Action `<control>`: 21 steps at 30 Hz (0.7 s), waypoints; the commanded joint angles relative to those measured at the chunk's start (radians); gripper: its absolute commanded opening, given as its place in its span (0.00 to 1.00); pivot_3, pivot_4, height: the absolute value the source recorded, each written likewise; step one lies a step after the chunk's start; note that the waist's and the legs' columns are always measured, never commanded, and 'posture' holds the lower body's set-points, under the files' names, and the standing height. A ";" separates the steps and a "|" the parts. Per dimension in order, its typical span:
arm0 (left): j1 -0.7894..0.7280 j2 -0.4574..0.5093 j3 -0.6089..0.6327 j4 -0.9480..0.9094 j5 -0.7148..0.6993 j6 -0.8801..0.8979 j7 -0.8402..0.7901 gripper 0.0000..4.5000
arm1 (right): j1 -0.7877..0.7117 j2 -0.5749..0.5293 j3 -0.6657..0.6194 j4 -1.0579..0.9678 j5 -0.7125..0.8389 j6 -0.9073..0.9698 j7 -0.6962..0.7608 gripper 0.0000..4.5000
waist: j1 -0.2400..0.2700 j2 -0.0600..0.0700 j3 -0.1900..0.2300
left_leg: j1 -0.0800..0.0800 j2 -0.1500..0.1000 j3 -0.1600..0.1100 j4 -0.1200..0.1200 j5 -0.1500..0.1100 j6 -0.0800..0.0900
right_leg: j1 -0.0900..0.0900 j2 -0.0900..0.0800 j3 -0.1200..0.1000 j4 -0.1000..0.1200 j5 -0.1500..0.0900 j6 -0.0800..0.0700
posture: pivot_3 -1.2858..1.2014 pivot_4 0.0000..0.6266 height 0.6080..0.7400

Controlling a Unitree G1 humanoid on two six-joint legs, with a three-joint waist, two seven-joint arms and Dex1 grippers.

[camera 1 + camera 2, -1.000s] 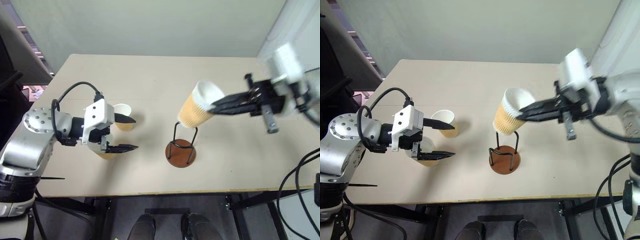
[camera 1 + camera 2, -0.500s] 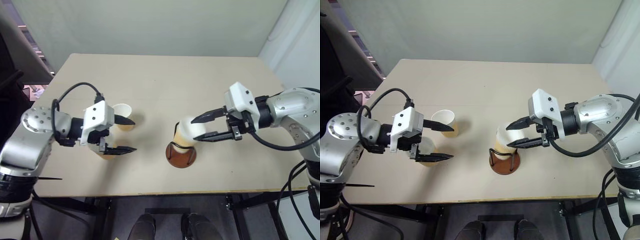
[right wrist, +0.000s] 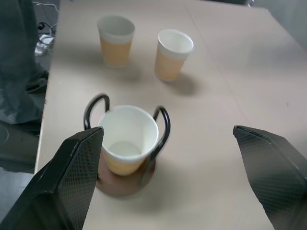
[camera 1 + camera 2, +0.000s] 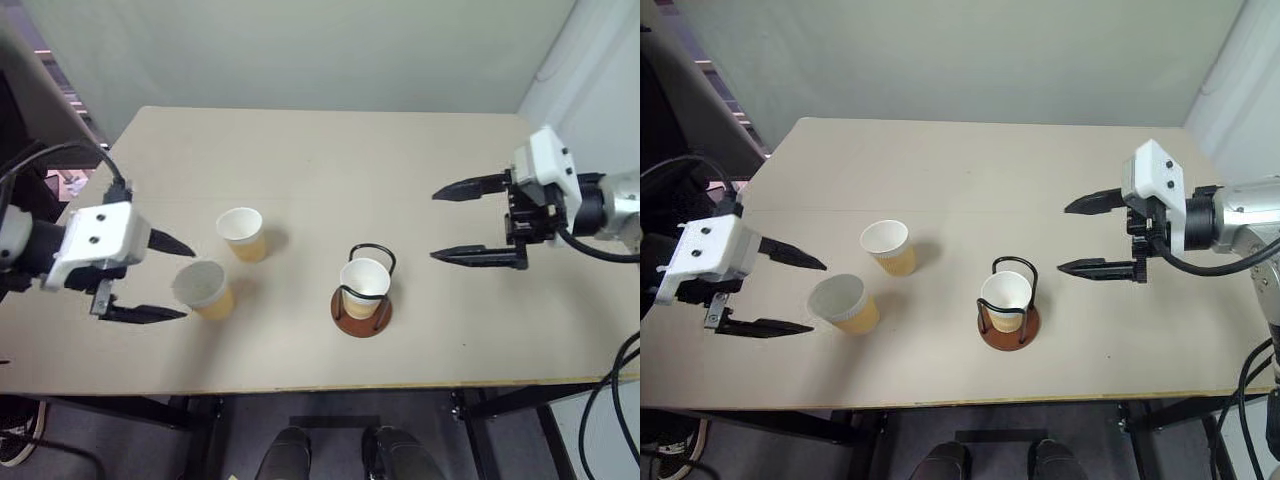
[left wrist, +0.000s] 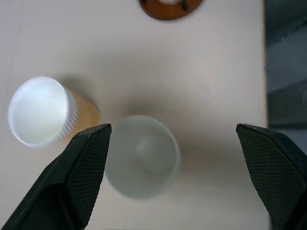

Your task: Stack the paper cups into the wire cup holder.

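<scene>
Left eye view: the beige surface (image 4: 320,160) runs wide and bare across its far half. One of the paper cups, the cup in the holder (image 4: 364,287), stands upright inside the wire cup holder (image 4: 361,309), whose base sits near the front edge, a little right of the middle. The far loose cup (image 4: 243,233) stands upright left of the holder, well apart from it. The near loose cup (image 4: 204,289) stands just in front of and left of that one, with a gap between them. The left gripper (image 4: 160,278) hangs over the surface's left end, its jaws spread wide and empty, their tips just short of the near loose cup. The right gripper (image 4: 452,224) hangs right of the holder, jaws wide and empty, with open room between it and the wire loops.

Right eye view: the same layout; bare surface lies between the holder and the right edge.

Left wrist view: the near loose cup sits between the wide-spread black fingers (image 5: 81,167), touching neither; the far loose cup lies beside it, and the holder's base shows at the frame's edge.

Right wrist view: the wire loops rise on both sides of the cup in the holder; the two loose cups stand beyond, apart from each other.
</scene>
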 commanded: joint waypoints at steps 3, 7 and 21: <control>0.076 0.033 0.001 0.034 0.092 -0.096 -0.006 1.00 | -0.015 0.005 -0.003 -0.017 -0.012 -0.026 -0.016 1.00 | -0.003 0.000 0.000 | 0.000 0.000 0.000 0.000 0.000 0.000 | 0.000 0.000 0.000 0.000 0.000 0.000 | 0.52 0.24 1.00; 0.074 -0.001 -0.063 0.049 0.136 -0.126 0.038 1.00 | -0.025 0.012 -0.004 -0.014 -0.012 -0.024 -0.019 1.00 | -0.004 0.000 0.000 | 0.000 0.001 0.000 0.000 0.000 0.000 | -0.001 0.000 0.000 0.000 0.000 0.000 | 0.52 0.24 1.00; -0.103 -0.087 -0.283 0.077 0.239 -0.146 0.058 0.30 | -0.036 -0.012 -0.014 -0.037 -0.014 0.007 -0.044 1.00 | -0.002 0.000 0.000 | -0.003 0.001 0.000 0.000 -0.002 -0.001 | -0.005 0.000 -0.001 0.001 0.003 0.005 | 0.52 0.24 1.00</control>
